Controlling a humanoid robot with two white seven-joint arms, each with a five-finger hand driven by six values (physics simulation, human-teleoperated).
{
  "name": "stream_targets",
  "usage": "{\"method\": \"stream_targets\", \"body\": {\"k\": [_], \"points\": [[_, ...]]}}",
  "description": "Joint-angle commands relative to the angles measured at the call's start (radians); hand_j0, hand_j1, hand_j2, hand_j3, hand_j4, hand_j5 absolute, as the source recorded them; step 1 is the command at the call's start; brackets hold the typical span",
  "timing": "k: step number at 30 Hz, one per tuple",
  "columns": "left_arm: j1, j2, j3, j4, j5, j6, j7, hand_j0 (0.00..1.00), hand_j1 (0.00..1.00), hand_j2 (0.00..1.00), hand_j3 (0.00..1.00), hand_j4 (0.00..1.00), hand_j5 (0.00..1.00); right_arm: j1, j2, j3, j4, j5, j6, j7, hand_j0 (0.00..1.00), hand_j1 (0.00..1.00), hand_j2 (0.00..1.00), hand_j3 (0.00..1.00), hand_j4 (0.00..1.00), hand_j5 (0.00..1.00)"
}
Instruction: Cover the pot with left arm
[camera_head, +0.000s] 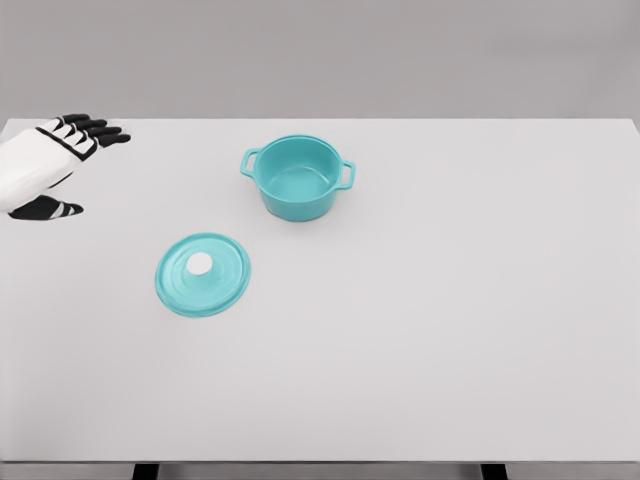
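One pot and one lid sit on the table; my left hand hovers far left, fingers spread, holding nothing.

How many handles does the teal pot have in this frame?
2: one handle on the pot's left rim, the other handle on its right rim. The lid's white knob is attached at the centre of the lid's top.

Bright, even, diffuse light; sharp clean render, only faint soft shadows, no glare
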Motion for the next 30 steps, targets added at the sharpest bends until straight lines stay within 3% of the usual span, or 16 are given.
{"method": "stream_targets", "body": {"k": [1,8,13,15,18,22,26,30], "points": [[0.0,0.001,0.0,0.008,0.007,0.001,-0.003,1.0,1.0,1.0,1.0,1.0,1.0,0.0,0.0,0.0,0.0,0.0,0.0,0.0,1.0,1.0,1.0,1.0,1.0,1.0],[0.0,0.001,-0.004,0.005,0.015,0.001,-0.005,1.0,1.0,1.0,1.0,1.0,1.0,0.0,0.0,0.0,0.0,0.0,0.0,0.0,1.0,1.0,1.0,1.0,1.0,1.0],[-0.025,0.009,-0.023,-0.021,0.025,0.001,-0.163,1.0,1.0,1.0,1.0,1.0,1.0,0.0,0.0,0.0,0.0,0.0,0.0,0.0,1.0,1.0,1.0,1.0,1.0,1.0],[-0.067,0.027,-0.099,-0.018,0.05,0.001,-0.236,1.0,1.0,1.0,1.0,1.0,1.0,0.0,0.0,0.0,0.0,0.0,0.0,0.0,1.0,1.0,1.0,1.0,1.0,1.0],[-0.12,0.084,-0.228,-0.023,0.101,0.001,-0.25,1.0,1.0,1.0,1.0,1.0,1.0,0.0,0.0,0.0,0.0,0.0,0.0,0.0,1.0,1.0,1.0,1.0,1.0,1.0],[-0.12,0.135,-0.308,-0.092,0.134,0.001,-0.25,0.76,0.76,0.76,0.76,0.76,0.76,0.0,0.0,0.0,0.0,0.0,0.0,0.0,1.0,1.0,1.0,1.0,1.0,1.0],[-0.12,0.144,-0.334,-0.118,0.134,0.001,-0.249,0.69,0.69,0.69,0.69,0.69,0.69,0.0,0.0,0.0,0.0,0.0,0.0,0.0,1.0,1.0,1.0,1.0,1.0,1.0],[-0.123,0.13,-0.343,-0.118,0.133,0.001,-0.249,0.71,0.71,0.71,0.71,0.71,0.71,0.0,0.0,0.0,0.0,-0.001,0.0,0.0,1.0,1.0,1.0,1.0,1.0,1.0]]}}
